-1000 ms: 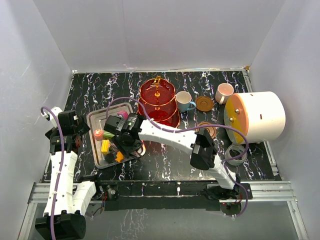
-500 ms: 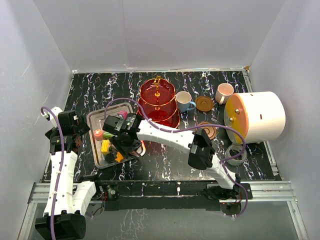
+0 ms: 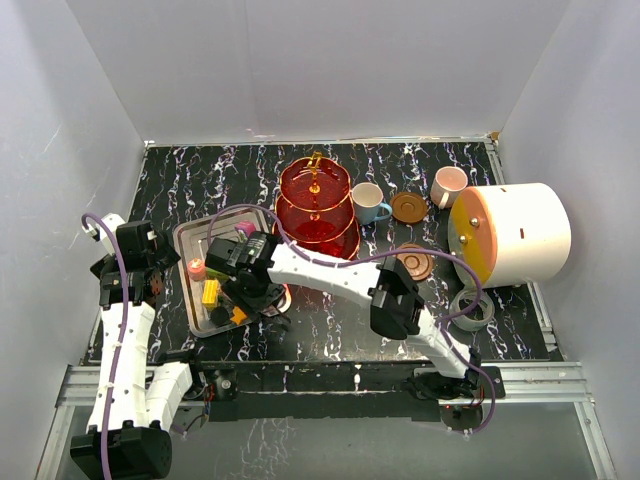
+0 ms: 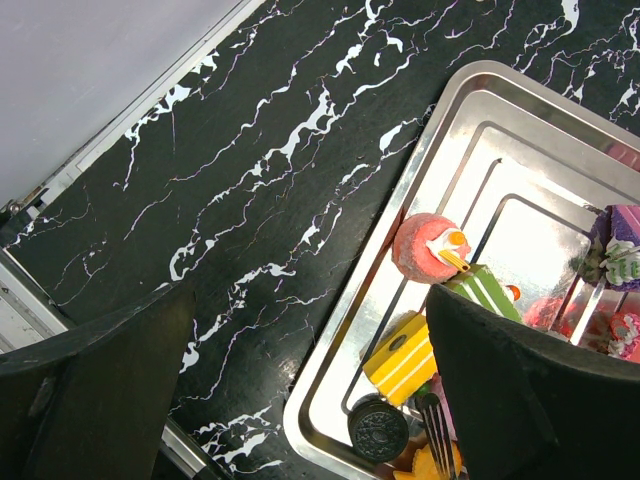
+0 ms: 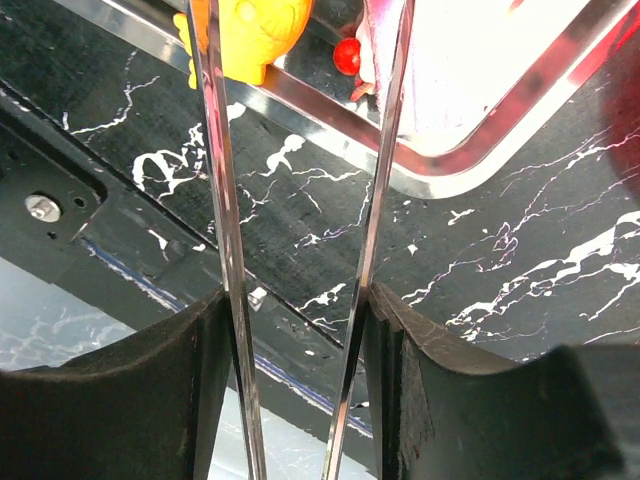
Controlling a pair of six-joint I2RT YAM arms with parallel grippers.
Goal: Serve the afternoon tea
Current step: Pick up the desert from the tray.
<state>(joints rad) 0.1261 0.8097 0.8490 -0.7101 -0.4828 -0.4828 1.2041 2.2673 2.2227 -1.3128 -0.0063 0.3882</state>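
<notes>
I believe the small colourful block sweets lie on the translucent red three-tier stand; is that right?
Not quite: the small colourful block sweets lie in the rectangular silver metal tray, not on the translucent red three-tier stand, as the left wrist view shows.

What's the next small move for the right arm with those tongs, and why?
Probably nudge the tongs sideways so both blades straddle one sweet before squeezing. The right gripper holds them over the near rim of the tray, but one blade lies across the yellow sweet and the other along the pink sweet.
</notes>
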